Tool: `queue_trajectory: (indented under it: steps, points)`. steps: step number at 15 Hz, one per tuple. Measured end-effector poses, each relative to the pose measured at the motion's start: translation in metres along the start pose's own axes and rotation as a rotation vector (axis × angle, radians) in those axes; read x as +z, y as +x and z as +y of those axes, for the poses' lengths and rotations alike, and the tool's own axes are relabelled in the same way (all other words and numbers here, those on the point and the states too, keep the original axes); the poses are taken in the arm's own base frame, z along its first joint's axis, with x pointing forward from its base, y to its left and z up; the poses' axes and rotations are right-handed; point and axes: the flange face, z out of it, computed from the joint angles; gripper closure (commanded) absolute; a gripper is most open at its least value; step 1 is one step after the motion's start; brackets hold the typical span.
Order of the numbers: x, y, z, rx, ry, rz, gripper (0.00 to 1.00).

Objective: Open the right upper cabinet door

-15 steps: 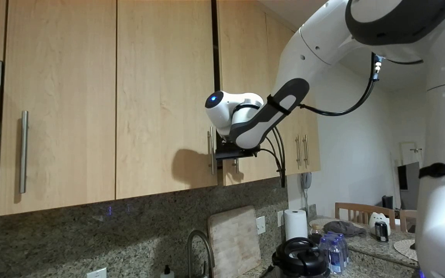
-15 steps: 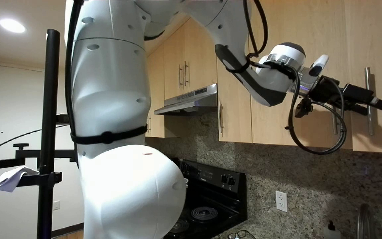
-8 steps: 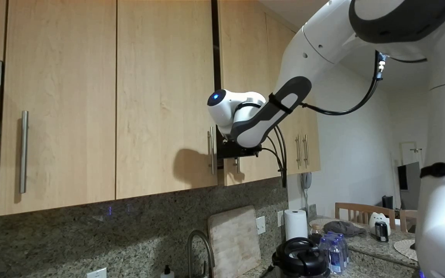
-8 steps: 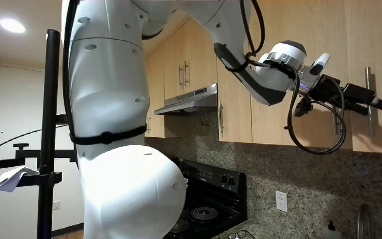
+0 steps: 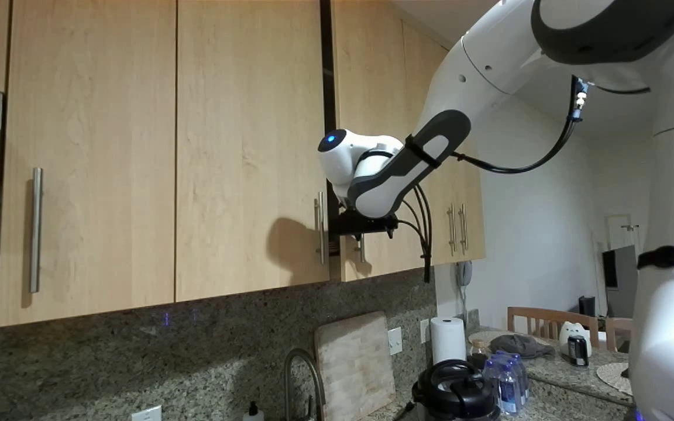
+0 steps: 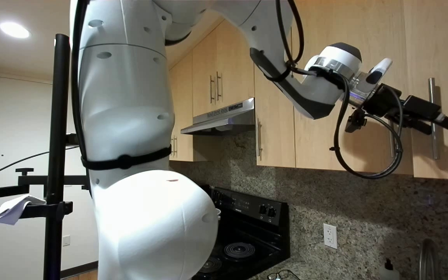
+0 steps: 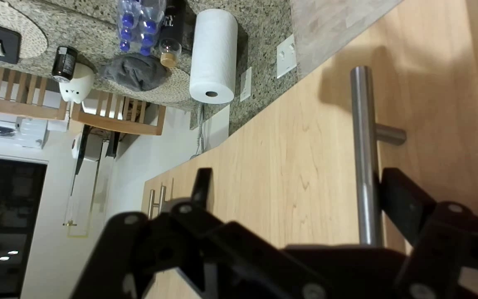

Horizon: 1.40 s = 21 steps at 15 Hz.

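Black two-fingered gripper [image 7: 297, 180] was positioned at the vertical silver bar handle [image 7: 363, 149] of the right upper cabinet door [image 5: 367, 93], a tall, flat, pale-wood panel.
The gripper's fingers [image 7: 403, 197] were spread wide, with the bar between them; the finger on the side of the door's nearer edge sat just beside the bar, although contact could not be confirmed; the opposite finger stood well apart from the bar; the door stood slightly ajar in an exterior view, a slim dark gap separating it from a flat light-wood neighbouring door [image 5: 249, 134]; that door carried a matching vertical metal handle [image 5: 322, 228] beside the gap; the white-and-grey robot arm [image 5: 451, 90] extended down from above; a speckled granite backsplash [image 5: 208, 356] ran below both doors; a rectangular light-wood cutting board [image 5: 354, 362] leaned against it.
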Motion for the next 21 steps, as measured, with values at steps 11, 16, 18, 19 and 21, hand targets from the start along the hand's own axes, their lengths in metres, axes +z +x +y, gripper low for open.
queue_trajectory:
  steps: [11,16,18,19,21]
  points:
    - [-0.001,0.002,-0.007,0.004,0.010,0.015,0.00]
    - [0.017,0.018,0.011,0.030,-0.036,0.041,0.00]
    - [0.018,0.022,0.011,0.029,-0.037,0.053,0.00]
    - [0.017,0.023,0.008,0.029,-0.031,0.055,0.00]
    - [0.011,0.021,-0.002,0.020,-0.013,0.061,0.00]
